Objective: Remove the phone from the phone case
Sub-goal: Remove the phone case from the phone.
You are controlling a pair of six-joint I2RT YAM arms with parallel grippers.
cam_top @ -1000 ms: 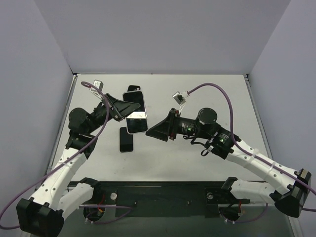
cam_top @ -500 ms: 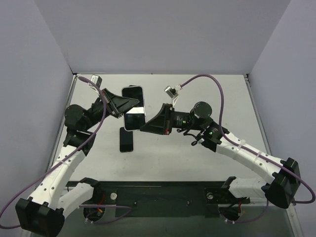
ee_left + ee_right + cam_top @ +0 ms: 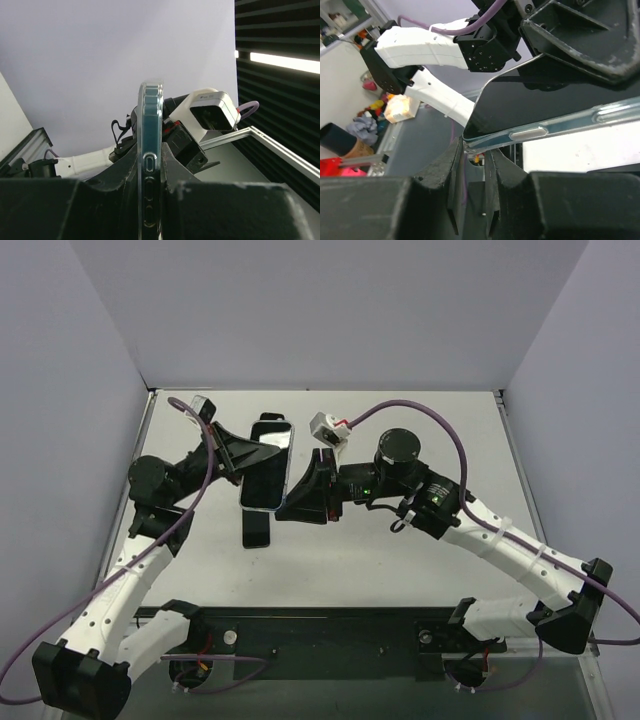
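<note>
Pale lavender walls (image 3: 330, 310) around a grey tabletop (image 3: 400, 565)

phone (image 3: 151, 150): edge-on in the left wrist view, so its screen and back are unseen. Its lower end is cut off by the bottom edge, between the fingers of the left gripper (image 3: 151, 200).
case (image 3: 580, 120): runs off the right edge of the right wrist view. It is still on the phone.
right gripper (image 3: 472, 165): fingers flank the phone's corner, but contact cannot be told. From above, its own body hides the tips.
dark flat thing (image 3: 268, 422): near part covered by the held phone; too little shows to name it.
clutter (image 3: 365, 115): blurred.
</note>
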